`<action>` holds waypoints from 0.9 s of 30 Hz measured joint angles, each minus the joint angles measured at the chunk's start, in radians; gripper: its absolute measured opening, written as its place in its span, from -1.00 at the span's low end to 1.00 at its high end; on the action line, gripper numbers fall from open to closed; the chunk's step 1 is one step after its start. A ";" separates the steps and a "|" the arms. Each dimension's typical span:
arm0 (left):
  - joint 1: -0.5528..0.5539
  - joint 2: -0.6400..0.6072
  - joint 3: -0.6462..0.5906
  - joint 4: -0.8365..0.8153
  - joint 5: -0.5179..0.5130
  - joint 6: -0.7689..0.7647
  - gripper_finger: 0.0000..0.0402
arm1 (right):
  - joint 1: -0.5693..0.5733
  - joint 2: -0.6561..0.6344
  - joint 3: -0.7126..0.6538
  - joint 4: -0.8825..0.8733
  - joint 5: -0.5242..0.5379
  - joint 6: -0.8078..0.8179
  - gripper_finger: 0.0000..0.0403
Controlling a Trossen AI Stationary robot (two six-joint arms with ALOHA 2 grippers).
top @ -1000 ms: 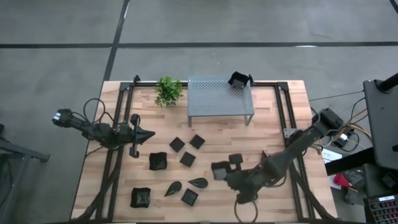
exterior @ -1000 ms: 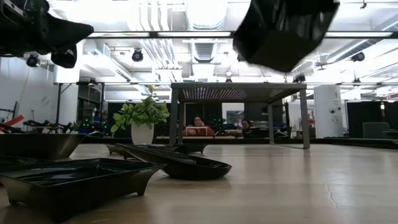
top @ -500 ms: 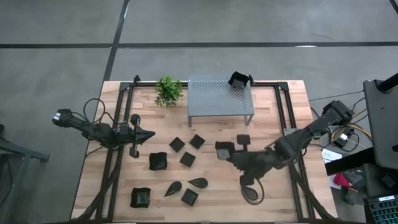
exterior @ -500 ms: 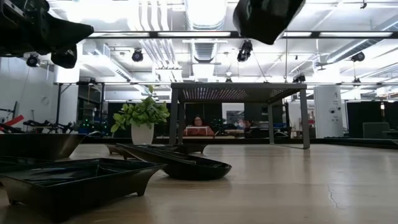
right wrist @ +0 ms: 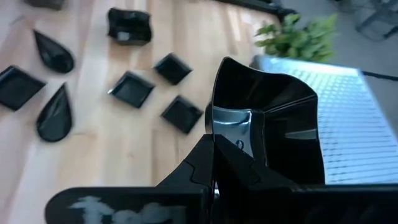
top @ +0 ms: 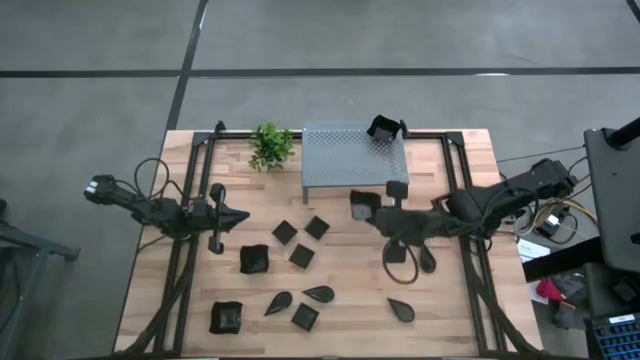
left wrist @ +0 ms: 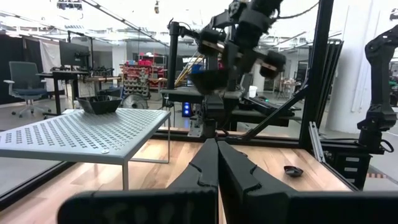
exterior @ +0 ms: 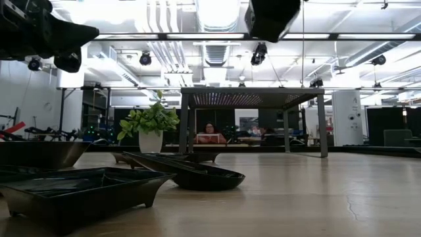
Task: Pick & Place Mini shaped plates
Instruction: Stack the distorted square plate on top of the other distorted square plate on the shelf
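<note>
Pinching wavy-rimmed deep plate (right wrist: 267, 124), right jaws (top: 366, 210) beside shelf (top: 350, 155); left jaws (top: 240, 214) pressed together, empty.

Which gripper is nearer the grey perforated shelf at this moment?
Right. The right gripper, shut on a deep black dish, hangs at the front edge of the shelf; the left gripper sits shut, well off to the shelf's left.

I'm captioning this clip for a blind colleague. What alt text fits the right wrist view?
The right end effector is shut on the rim of a deep black dish with a wavy rim, held above the wooden table. Beyond it lie small flat square plates and teardrop plates, with the grey perforated shelf and a green plant farther off.
</note>
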 joint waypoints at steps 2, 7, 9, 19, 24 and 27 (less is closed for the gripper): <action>0.000 0.000 0.000 -0.001 0.000 0.000 -1.00 | -0.028 0.000 0.027 -0.012 -0.001 -0.028 -0.96; 0.000 0.000 0.000 -0.002 0.000 0.000 -1.00 | -0.108 0.013 0.094 -0.065 -0.002 -0.086 -0.96; 0.000 0.000 0.000 -0.005 0.000 0.000 -1.00 | -0.141 0.017 0.108 -0.086 -0.007 -0.103 -0.96; 0.000 0.000 0.000 -0.009 0.000 0.000 -1.00 | -0.328 0.016 0.164 -0.158 -0.067 -0.172 -0.96; 0.000 0.000 0.000 -0.009 0.000 0.000 -1.00 | -0.432 0.016 0.177 -0.161 -0.088 -0.233 -0.96; 0.000 0.000 0.000 -0.008 0.000 0.000 -1.00 | -0.494 0.016 0.178 -0.162 -0.088 -0.262 -0.96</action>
